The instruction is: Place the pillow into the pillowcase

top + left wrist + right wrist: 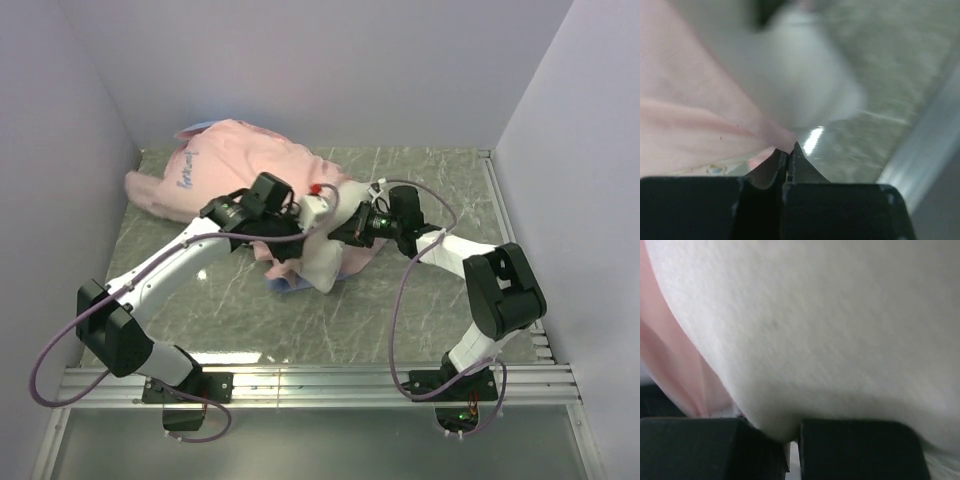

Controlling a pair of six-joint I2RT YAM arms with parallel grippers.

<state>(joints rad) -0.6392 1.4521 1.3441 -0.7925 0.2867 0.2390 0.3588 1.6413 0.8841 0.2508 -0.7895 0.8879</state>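
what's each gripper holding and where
The left gripper seems to pinch the pillowcase at its pink edge; right gripper pinches a fold of the pillow.

The pillowcase [240, 165] lies back-left on the table [400, 310], the pillow [320, 262] at its near-right end.

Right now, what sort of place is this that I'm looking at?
Most likely a robot test cell, not a bedroom: plain walls box in a marble-patterned table, the left arm and right arm are mounted on an aluminium rail at its near edge, and a pillow and pillowcase lie on it.
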